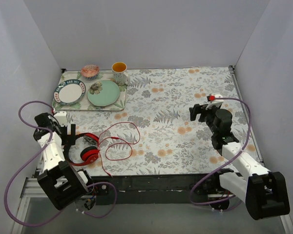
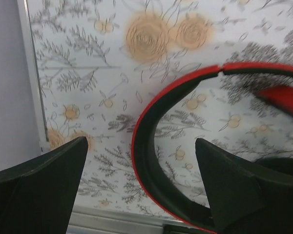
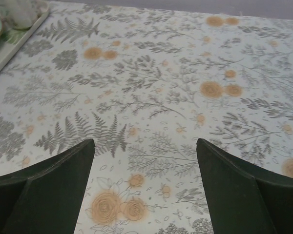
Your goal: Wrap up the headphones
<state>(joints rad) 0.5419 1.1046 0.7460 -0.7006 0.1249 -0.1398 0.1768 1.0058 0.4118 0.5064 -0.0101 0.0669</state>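
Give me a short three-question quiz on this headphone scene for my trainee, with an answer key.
1. True or false: the cable of the headphones is already wound round the headband.
2. Which gripper is nearer the headphones? A left, B right.
3. Fill in: the jaws of the right gripper stand ___.
Key: 1 false, it lies in loose loops; 2 A, the left gripper; 3 open.

Left white-and-black arm (image 1: 51, 153) reaches forward, wrist pitched down, left black two-finger gripper (image 2: 141, 146) with jaws spread wide; right white-and-black arm (image 1: 241, 163) extends forward and inward, right black two-finger gripper (image 3: 144, 144) tilted down, jaws equally wide.
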